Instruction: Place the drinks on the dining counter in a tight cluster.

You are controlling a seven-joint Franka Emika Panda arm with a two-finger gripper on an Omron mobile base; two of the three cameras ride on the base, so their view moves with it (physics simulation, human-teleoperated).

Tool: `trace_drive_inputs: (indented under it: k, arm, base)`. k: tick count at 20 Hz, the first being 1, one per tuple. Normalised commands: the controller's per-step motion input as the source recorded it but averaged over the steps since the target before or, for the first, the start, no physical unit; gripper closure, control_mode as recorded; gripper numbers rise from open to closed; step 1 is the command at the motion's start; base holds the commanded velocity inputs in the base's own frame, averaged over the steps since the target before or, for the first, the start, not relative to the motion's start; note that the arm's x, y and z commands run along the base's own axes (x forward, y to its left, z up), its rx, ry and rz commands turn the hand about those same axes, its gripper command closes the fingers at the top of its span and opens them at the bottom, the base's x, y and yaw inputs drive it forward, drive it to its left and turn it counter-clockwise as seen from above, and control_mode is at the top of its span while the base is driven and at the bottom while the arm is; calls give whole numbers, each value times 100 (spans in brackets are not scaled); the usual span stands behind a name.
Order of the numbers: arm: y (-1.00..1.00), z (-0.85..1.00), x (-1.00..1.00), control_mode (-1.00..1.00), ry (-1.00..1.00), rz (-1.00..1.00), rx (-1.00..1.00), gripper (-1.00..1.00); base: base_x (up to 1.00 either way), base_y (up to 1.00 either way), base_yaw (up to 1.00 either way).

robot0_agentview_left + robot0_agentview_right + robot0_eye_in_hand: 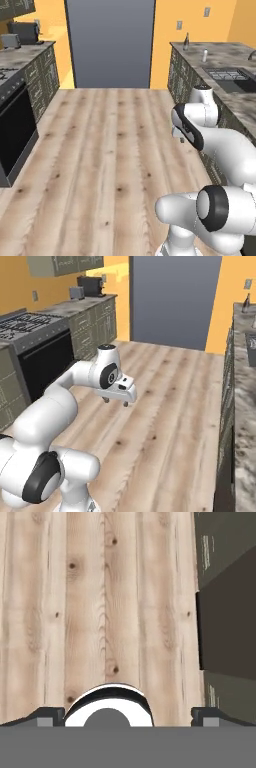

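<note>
Hanging over bare wood floor (pixel 100 612), pincer (pixel 116 401) spread wide w/ nothing held, wine bottle (pixel 186 42) far off on rear counter (pixel 220 52)

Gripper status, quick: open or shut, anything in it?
Gripper: open, holding nothing, hanging over the wood floor.

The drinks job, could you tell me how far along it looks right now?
Nothing looks done yet. The gripper hangs open and empty over the wood floor. A dark bottle and a small clear bottle stand apart on the far counter. All fetching and clustering remains.
</note>
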Motion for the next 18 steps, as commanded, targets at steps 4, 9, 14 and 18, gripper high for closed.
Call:
trace_drive_inputs:
  k: [4,9,14,18]
  arm:
    - [0,0,0,100,0,0,0,-100]
    - [0,0,0,100,0,0,0,-100]
    - [0,0,0,100,0,0,0,-100]
    - [0,0,0,100,0,0,0,-100]
  base:
    - [84,24,-18]
    - [81,17,-21]
    - [78,13,-22]
    - [78,12,-20]
